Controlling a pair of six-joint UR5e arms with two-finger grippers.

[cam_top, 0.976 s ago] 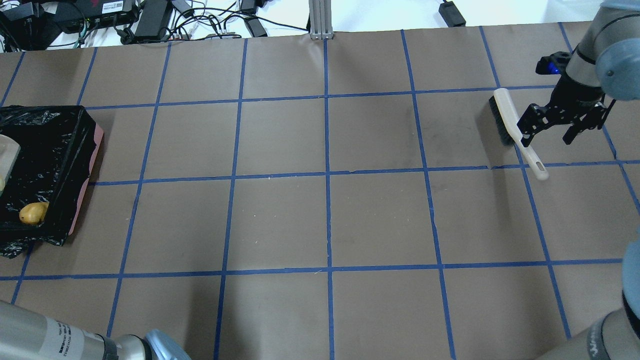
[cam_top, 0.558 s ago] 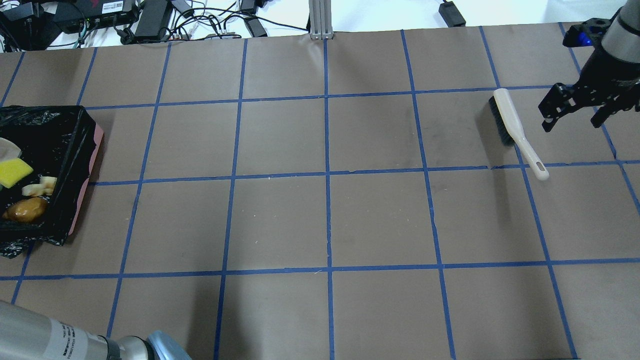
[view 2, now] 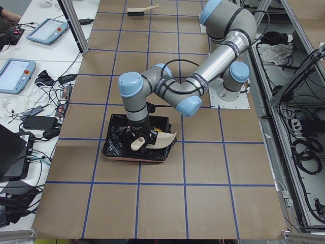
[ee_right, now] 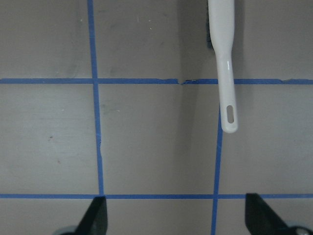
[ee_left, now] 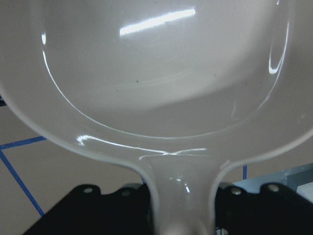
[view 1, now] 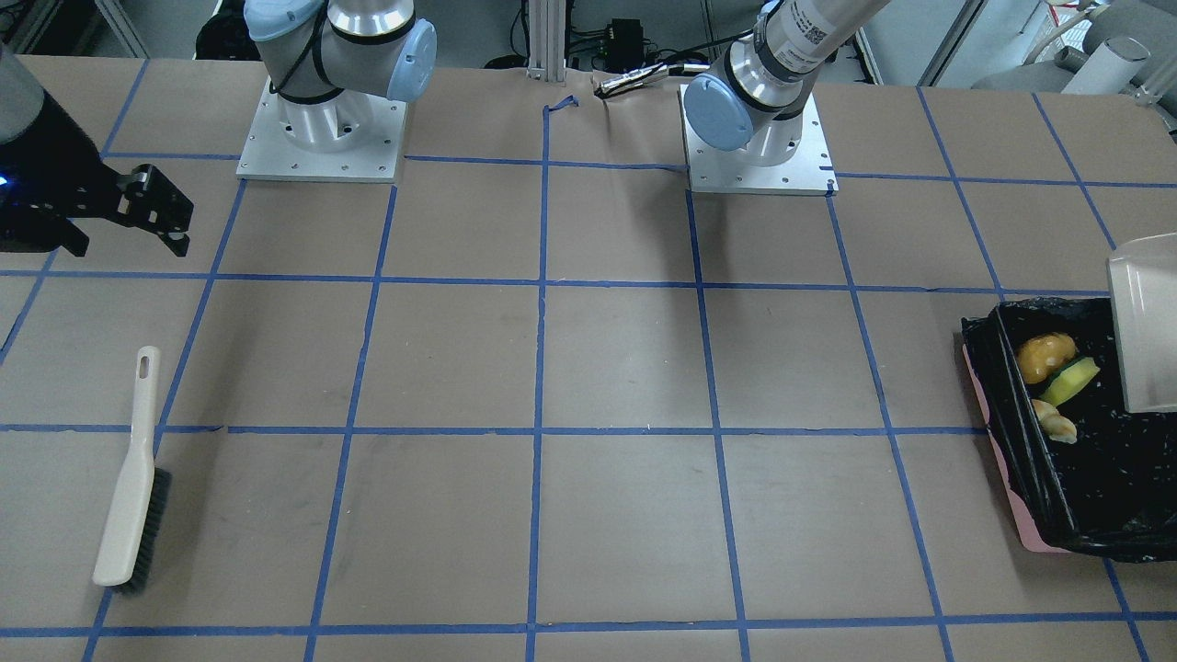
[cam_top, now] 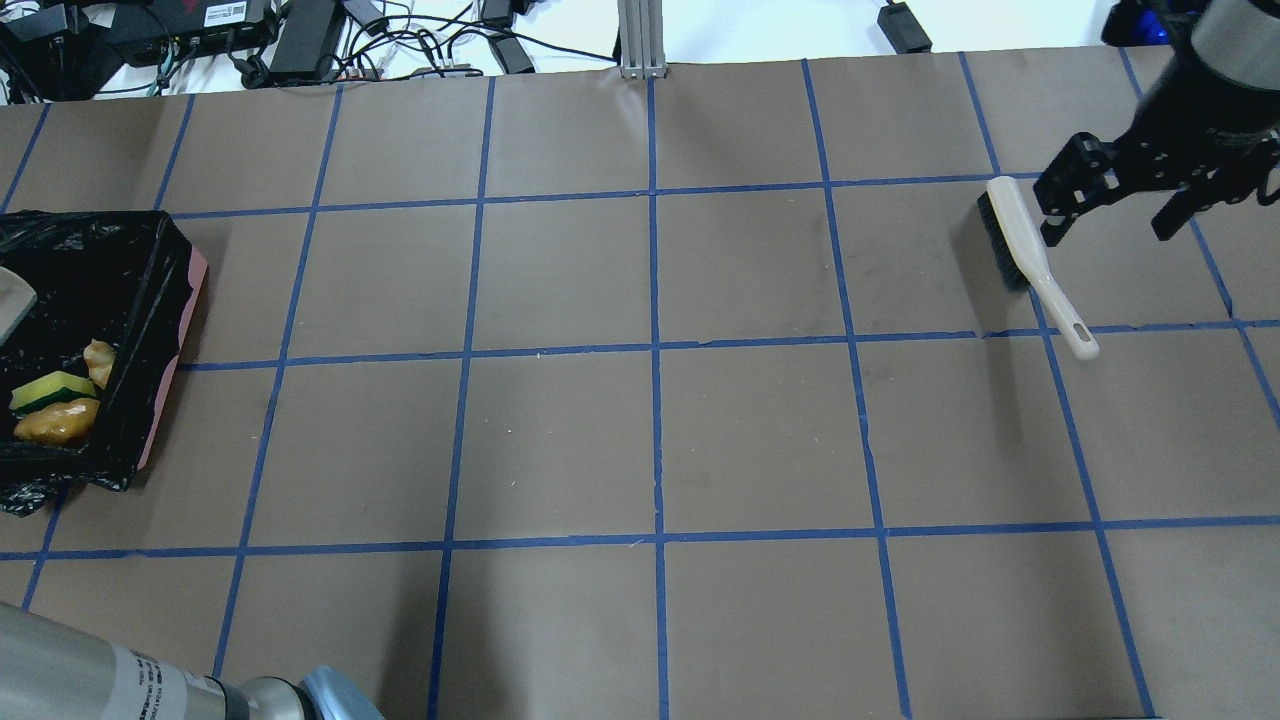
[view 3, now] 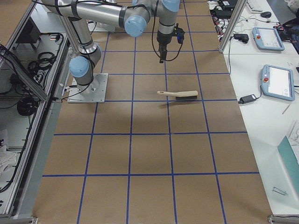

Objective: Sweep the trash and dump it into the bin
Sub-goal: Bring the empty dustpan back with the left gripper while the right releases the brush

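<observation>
The pink bin (cam_top: pixel 176 366) with its black bag (view 1: pixel 1094 496) stands at the table's left end. In it lie the golden-brown lump (cam_top: pixel 55 422), the yellow-green sponge (cam_top: pixel 48 390) and the tan croissant piece (cam_top: pixel 98 361); all three also show in the front view, the lump (view 1: pixel 1045 355) nearest the robot. My left gripper (ee_left: pixel 181 215) is shut on the handle of the beige dustpan (view 1: pixel 1143 336), which hangs tilted over the bin. My right gripper (cam_top: pixel 1108 232) is open and empty, raised just right of the brush (cam_top: pixel 1030 262).
The brush (view 1: pixel 131 483) lies flat on the brown paper at the right end, handle toward the robot; it also shows in the right wrist view (ee_right: pixel 223 58). Cables and power bricks (cam_top: pixel 300 35) lie beyond the far table edge. An aluminium post (cam_top: pixel 638 40) stands at mid far edge.
The sponge and the croissant piece have joined the lump in the bin, and the dustpan has drawn back toward the left edge. My right gripper has risen away from the brush, still open.
</observation>
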